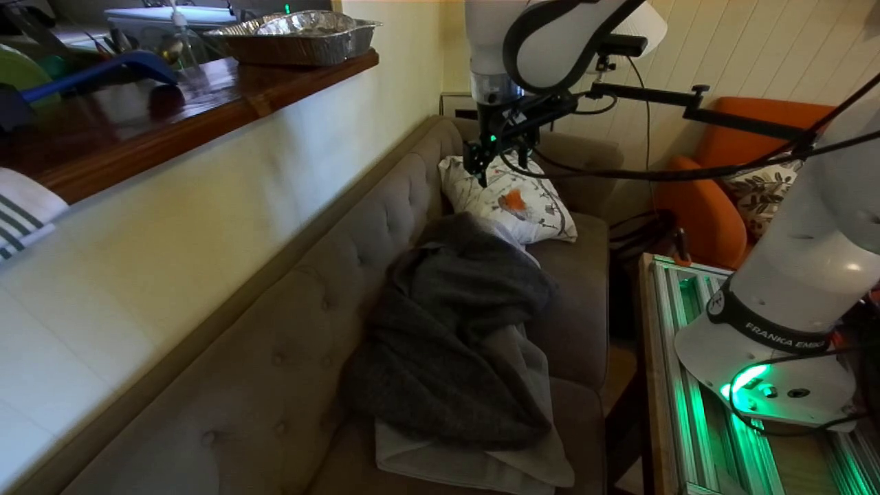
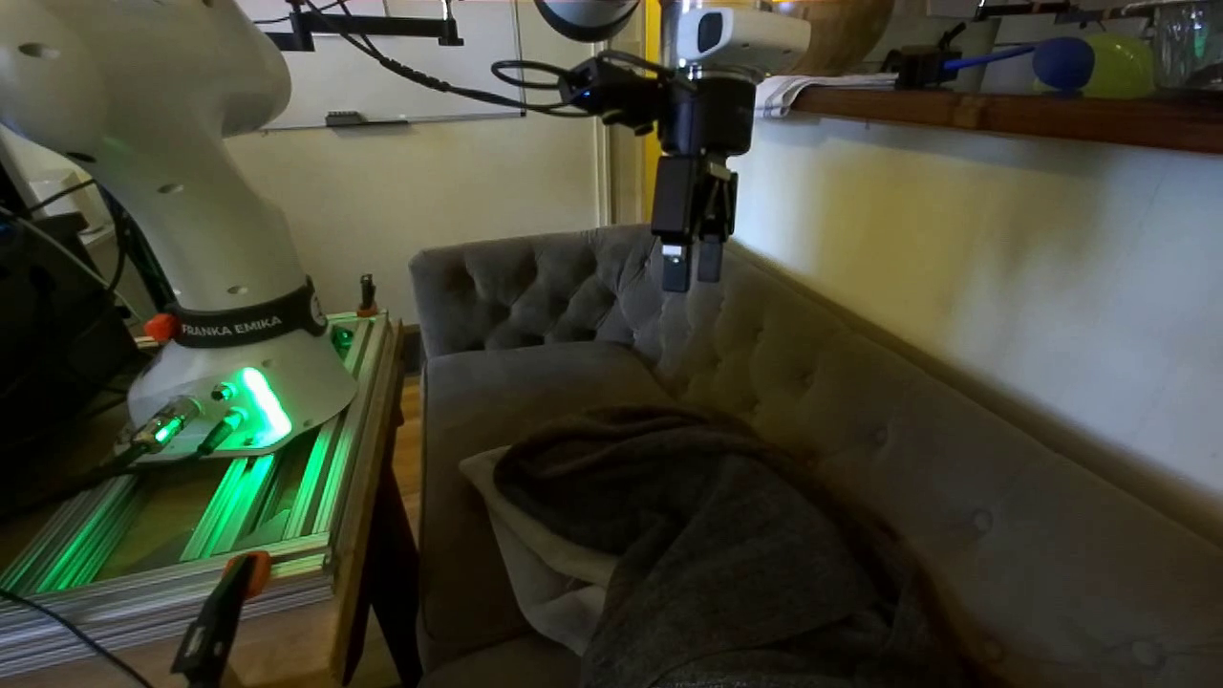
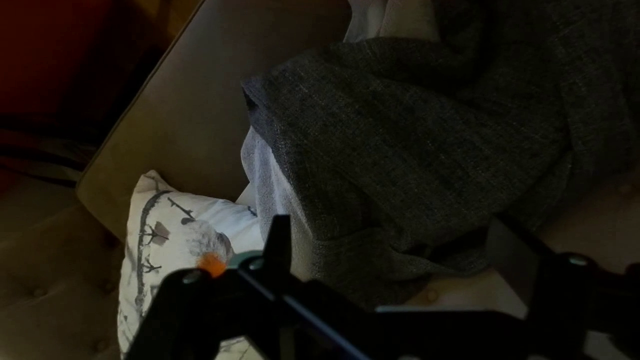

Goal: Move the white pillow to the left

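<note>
- Progress: the move is judged not yet begun, or at the approach only. In an exterior view the white pillow [image 1: 519, 205], printed with a bird, lies on the far end of the sofa [image 1: 577, 309], its left side touching or just beside the backrest [image 1: 302, 316]; which cannot be told.
- Grasp: the fingers [image 3: 279, 245] are spread wide in the wrist view, with nothing held. They hang above the sofa, judged to be apart from the white pillow.
- Outstanding: descent, grasp, transfer and release all appear to remain. The task does not say whose left is meant. A transfer along the sofa toward the near end would meet the dark blanket [image 1: 454, 344], a possible snag.
- Container 1: foil tray [image 1: 295, 51], on the far end of the counter [image 1: 213, 113]. Further foil [image 1: 306, 24] appears to sit inside; whether it covers anything cannot be seen.
- Container 2: white tub [image 1: 141, 20], beyond the counter, left of the foil tray. Contents not legible.
- Container 3: clear pump bottle [image 1: 191, 51], left of the foil tray. Fill level cannot be told.
</note>
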You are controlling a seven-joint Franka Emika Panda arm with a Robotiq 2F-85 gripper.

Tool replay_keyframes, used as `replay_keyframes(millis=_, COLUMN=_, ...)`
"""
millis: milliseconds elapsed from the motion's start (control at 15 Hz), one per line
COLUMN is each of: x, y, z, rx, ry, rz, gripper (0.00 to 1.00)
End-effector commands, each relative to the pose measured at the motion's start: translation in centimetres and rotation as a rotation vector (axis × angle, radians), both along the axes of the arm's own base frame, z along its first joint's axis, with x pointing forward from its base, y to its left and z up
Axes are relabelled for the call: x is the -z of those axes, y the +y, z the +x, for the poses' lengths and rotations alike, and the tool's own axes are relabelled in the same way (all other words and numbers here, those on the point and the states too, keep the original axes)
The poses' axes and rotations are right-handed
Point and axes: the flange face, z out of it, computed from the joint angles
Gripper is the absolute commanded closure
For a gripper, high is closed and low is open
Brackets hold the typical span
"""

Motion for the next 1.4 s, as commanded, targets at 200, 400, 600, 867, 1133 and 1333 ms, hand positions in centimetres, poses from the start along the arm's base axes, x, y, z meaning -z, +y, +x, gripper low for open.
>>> replay_keyframes(millis=200, x=3.3, y=-3.6, z=4.1, rx=0.146, ry=-0.075, rz=-0.181, gripper=0.00)
replay_keyframes(millis=400, x=7.1, y=-7.3, z=6.3, rx=0.195, ry=-0.058, rz=-0.261, gripper=0.00)
replay_keyframes(millis=600, x=10.7, y=-11.4, z=7.4, rx=0.265, ry=-0.025, rz=-0.283, gripper=0.00)
replay_keyframes(millis=867, x=15.5, y=-16.4, z=7.2, rx=0.369, ry=-0.008, rz=-0.248, gripper=0.00)
replay_keyframes(millis=1133, x=16.6, y=-17.3, z=6.2, rx=0.422, ry=0.014, rz=-0.215, gripper=0.00)
replay_keyframes(millis=1333, x=17.7, y=-18.0, z=6.7, rx=0.438, ry=0.014, rz=-0.213, gripper=0.00)
